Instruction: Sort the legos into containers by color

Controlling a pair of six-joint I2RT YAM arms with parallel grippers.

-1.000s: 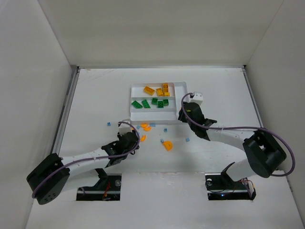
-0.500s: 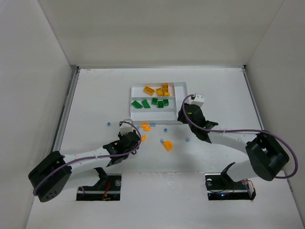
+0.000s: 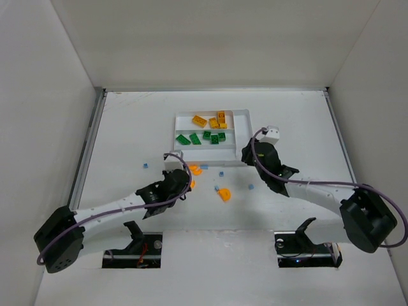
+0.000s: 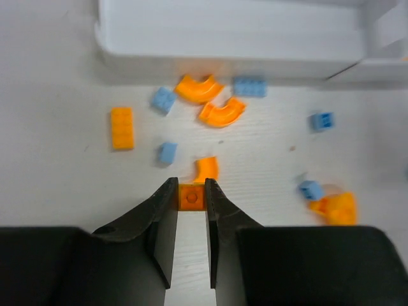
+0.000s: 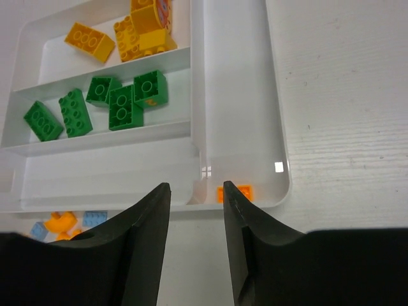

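Note:
My left gripper [image 4: 191, 191] is shut on a small orange brick [image 4: 191, 197], held just above the table near the tray's front edge; the gripper hides it in the top view [image 3: 183, 180]. Loose orange curved pieces [image 4: 221, 112], an orange flat brick [image 4: 122, 127] and light blue bricks [image 4: 167, 152] lie ahead of it. The white tray [image 3: 245, 115] holds yellow bricks [image 5: 89, 41] in its far slot and green bricks [image 5: 121, 105] in its middle slot. Its near slot holds nothing. My right gripper [image 5: 196, 197] is open and empty over the tray's near right corner. A small orange brick [image 5: 242, 192] lies in the narrow vertical slot.
An orange piece [image 3: 224, 194] and small blue bricks [image 3: 250, 187] lie on the table between the two arms. One blue brick [image 3: 145, 166] lies to the left. White walls enclose the table at the left, the right and the back.
My left gripper has moved slightly toward the tray with the orange brick in it. My right arm has shifted a little to the right, staying at the tray's near right corner.

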